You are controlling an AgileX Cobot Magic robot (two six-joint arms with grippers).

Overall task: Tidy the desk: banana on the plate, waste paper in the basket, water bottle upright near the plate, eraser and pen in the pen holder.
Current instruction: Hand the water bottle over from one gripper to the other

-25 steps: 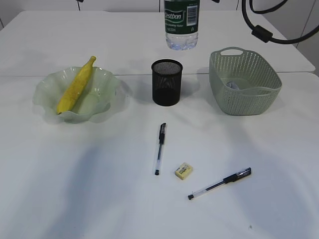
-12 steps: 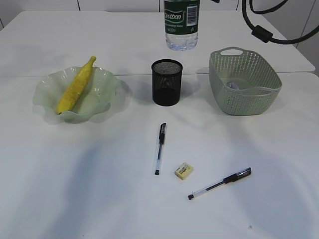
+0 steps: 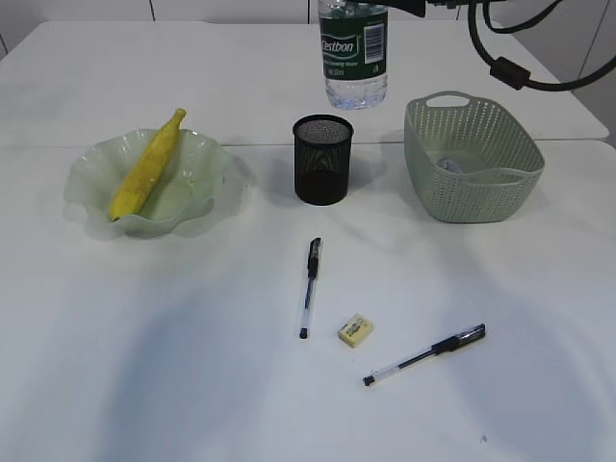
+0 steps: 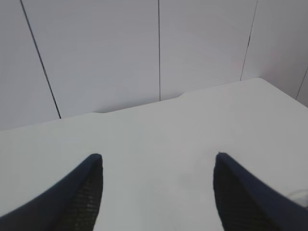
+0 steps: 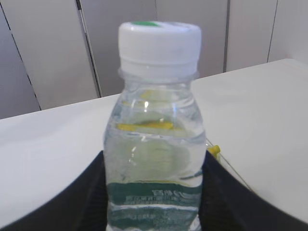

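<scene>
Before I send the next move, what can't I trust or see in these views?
- Water bottle: cap cut off by the exterior view's top edge; base cut off in the right wrist view.
- Basket contents: only a pale scrap shows past the wall.
- Left gripper: sees bare table only; absent from the exterior view.
- Eraser print: too small.

White table (image 3: 144, 385) carried plate (image 3: 96, 173), pen holder (image 3: 322, 159), basket (image 3: 481, 183); two pens (image 3: 308, 287) (image 3: 425, 354) & eraser (image 3: 354, 330) lay well apart from the raised right pincer.
</scene>
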